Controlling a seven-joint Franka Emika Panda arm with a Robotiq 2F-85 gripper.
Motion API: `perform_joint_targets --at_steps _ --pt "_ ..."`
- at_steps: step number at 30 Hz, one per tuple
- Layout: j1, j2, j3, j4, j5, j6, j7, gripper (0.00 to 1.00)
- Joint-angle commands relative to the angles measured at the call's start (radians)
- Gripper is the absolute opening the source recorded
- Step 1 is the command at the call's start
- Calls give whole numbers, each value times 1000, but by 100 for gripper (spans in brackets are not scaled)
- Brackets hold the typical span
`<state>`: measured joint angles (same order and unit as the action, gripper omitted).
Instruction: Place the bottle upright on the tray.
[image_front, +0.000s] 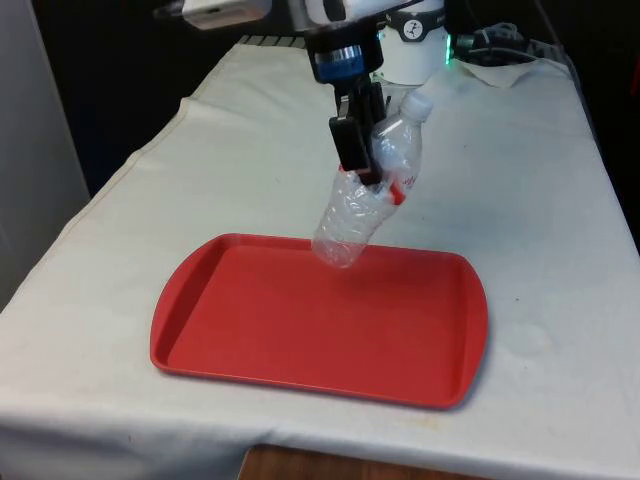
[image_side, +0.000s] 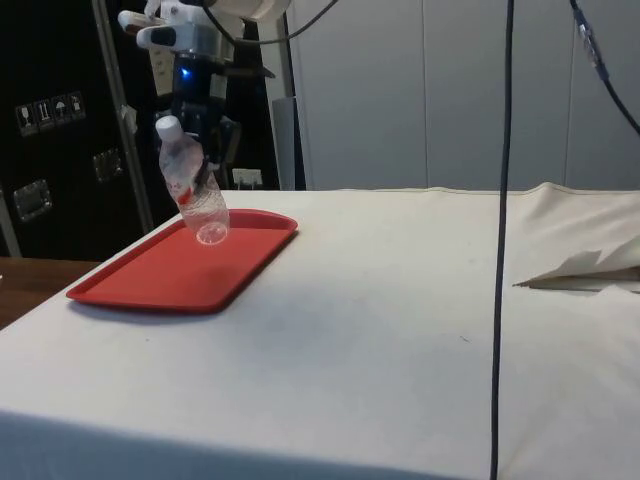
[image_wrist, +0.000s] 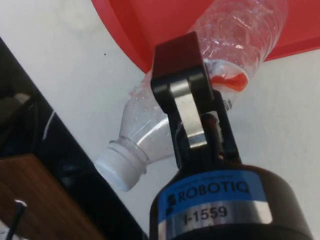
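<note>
The jaws of the gripper (image_front: 362, 160) are clamped on the middle of the clear bottle (image_front: 372, 190), held in the air above the far edge of the red tray (image_front: 420, 350). Its long axis leans, white cap toward the frame's upper right, base lower left nearest the tray.

Tray (image_front: 250, 330) lies flat on counter (image_front: 540, 200), near its front edge, a bit twd the front view's left. Bottle (image_front: 368, 200) hangs in the air over tray's far rim, not touching it, tilted: base down twd tray, cap up and leaning twd the front view's right. Hand (image_front: 362, 150) is above, w/ fingers (image_wrist: 186, 107) either side of bottle's middle. In side view, bottle (image_side: 192, 190) sits over tray's (image_side: 150, 280) far end.
</note>
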<state>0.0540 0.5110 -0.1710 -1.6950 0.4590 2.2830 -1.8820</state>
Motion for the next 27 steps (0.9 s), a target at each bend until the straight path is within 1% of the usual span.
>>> perform_joint_targets --at_steps 1,2,4,7,8,9,10,15,16,17,18,20,25,27 --pt "-12 11 4 16 22 -17 -17 33" --pt "-12 11 4 16 22 -17 -17 33" --pt "-13 24 -7 34 55 -38 -38 33" --pt "-14 38 -19 50 88 -58 -60 33" --pt "-4 32 -27 41 80 -50 -52 33" --pt "-15 42 -22 55 99 -65 -66 33" --pt "-15 51 -31 66 120 -79 -79 33" --pt "-18 74 -47 96 164 -117 -103 33" --pt "-9 69 -54 88 161 -109 -98 33" --pt "-19 79 -50 102 172 -124 -106 33" --pt "-19 83 -53 108 180 -131 -110 33" --pt "-12 86 -63 114 190 -141 -113 33" --pt "-10 86 -66 112 188 -144 -111 33" --pt "-12 86 -65 113 190 -145 -113 33"
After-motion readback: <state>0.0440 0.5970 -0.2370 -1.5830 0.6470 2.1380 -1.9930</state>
